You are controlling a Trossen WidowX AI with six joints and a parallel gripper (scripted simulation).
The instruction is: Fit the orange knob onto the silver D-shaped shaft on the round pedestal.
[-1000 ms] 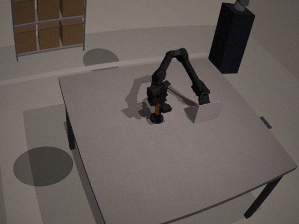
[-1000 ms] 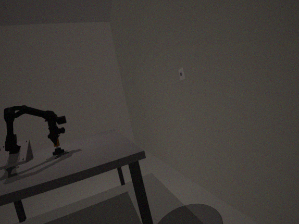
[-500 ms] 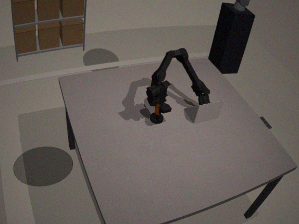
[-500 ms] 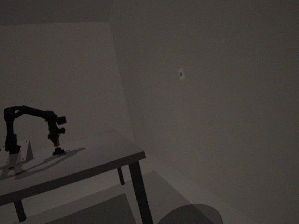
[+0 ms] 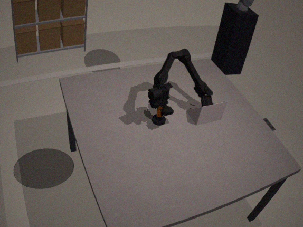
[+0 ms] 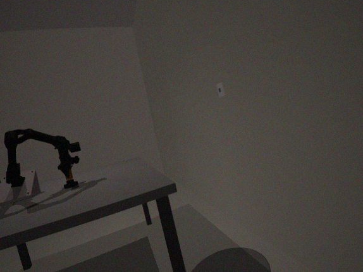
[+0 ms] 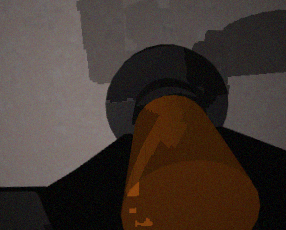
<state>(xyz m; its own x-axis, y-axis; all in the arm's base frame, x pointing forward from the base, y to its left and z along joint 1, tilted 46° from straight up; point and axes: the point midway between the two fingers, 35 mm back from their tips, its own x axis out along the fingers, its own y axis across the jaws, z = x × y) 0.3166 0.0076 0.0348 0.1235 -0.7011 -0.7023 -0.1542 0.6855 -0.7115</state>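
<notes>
While the knob is gripped over the pedestal, the fit is to be treated as incomplete. In the top view, the knob stands near the middle of the frame; in the exterior view, at the lower left; in the wrist view, it fills the lower centre, its far end overlapping the pedestal's round outline. Whether its underside touches the pedestal cannot be told. The shaft cannot be made out (it is presumably covered by the knob), so alignment of the flat sides is unconfirmed.

The gripper is clenched on the knob, with black finger parts at both sides of it in the wrist view. The arm arches from its mount, right of centre in the top view, to the gripper. The table carries the pedestal.

Done: knob grasped and brought over the pedestal. Remaining, as judged: confirm alignment, press the knob fully down, release. If the flats do not match, turn the knob slightly about its upright axis under light downward pressure. Caution: heavy pressure on a mismatched flat could tilt the knob or make it slip in the fingers.
</notes>
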